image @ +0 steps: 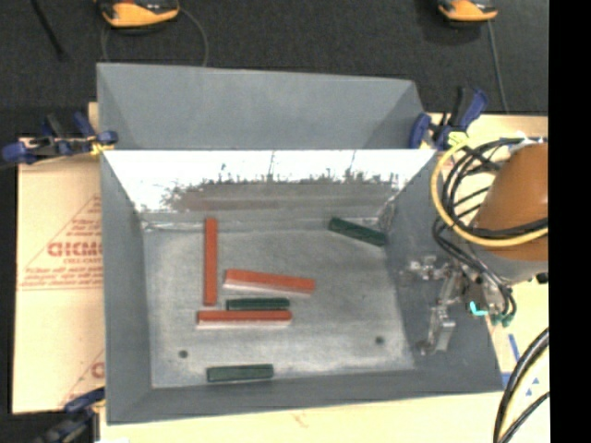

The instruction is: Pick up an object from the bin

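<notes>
My gripper [434, 314] hangs over the bin's right sloping wall, apart from every loose thing. Nearest to it is a dark green flat bar [357, 232], lying tilted at the back right of the bin floor, up and to the left of the gripper. Nothing shows held in the gripper. In the middle of the floor a slanted red bar [270, 281] lies above a short dark green bar [258, 304] and another red bar [244, 317].
A red bar [211, 261] lies lengthwise at the left of the group. One more dark green bar [240, 373] rests by the front wall. Bare floor stretches between the group and the gripper. The arm with its orange cover and cables stands at the right.
</notes>
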Robot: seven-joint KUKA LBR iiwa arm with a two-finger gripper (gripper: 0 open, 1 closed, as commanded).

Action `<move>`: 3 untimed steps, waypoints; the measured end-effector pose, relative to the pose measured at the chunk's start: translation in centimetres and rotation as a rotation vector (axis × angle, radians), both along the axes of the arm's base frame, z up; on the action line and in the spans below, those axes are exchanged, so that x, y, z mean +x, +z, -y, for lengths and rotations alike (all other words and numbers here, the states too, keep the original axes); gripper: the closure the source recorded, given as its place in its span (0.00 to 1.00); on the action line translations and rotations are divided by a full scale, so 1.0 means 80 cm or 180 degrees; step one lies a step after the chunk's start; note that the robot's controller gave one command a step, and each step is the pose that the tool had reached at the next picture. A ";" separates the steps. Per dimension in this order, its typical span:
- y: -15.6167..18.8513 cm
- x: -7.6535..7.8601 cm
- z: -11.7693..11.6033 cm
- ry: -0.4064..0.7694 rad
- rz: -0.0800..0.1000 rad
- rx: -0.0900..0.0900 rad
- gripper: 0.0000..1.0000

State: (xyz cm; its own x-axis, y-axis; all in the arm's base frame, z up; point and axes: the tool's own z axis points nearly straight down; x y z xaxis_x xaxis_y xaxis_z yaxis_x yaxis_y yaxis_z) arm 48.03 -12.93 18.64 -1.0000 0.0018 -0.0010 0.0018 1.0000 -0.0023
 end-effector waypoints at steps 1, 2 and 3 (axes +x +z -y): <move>-0.098 0.049 -0.181 -0.0070 -0.0006 0.0021 0.00; -0.144 0.104 -0.223 0.0024 0.0016 0.0011 0.00; -0.140 0.103 -0.220 0.0029 0.0011 0.0004 1.00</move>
